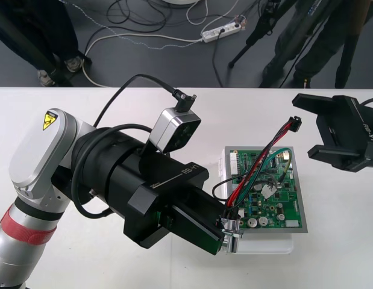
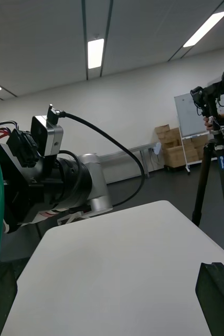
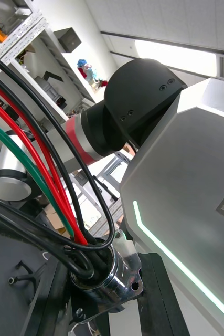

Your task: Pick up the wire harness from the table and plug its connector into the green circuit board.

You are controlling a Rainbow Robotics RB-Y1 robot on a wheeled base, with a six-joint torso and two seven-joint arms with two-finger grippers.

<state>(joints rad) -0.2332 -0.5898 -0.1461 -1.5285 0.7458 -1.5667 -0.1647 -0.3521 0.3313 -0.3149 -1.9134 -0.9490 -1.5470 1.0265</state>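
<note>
Worktop point(image 1: 174, 120): plain and light, filling the front view below the floor strip. Board point(image 1: 276, 192): green, lying on a white base point(image 1: 264, 245), right of centre in the frame. Left end effector point(image 1: 225, 233): at the tip of the arm that enters from the lower left, placed low centre by the board's lower left corner, clenched on the socket point(image 1: 233, 227) of the harness point(image 1: 267, 153). Socket: round metal with a flange, held at the left fingertips over the base's left edge. In the left wrist view it sits close up with the wires leaving its top. Wires point(image 1: 243, 183): red, black and green, rising from the socket in a loose bundle across the board toward the upper right of the frame. Plug point(image 1: 293, 124): small and black, at the far end of the wires, past the board's upper right corner and not seated in the board. It is just beside the tips of the right end effector point(image 1: 302, 127), at the mouth of their gap; contact cannot be told. Right end effector: at the right edge of the frame, upper half, released, tips pointing toward frame left. In the right wrist view its fingers point(image 2: 216, 294) stand wide apart over bare worktop, and the green wire hangs beside one of them.
</note>
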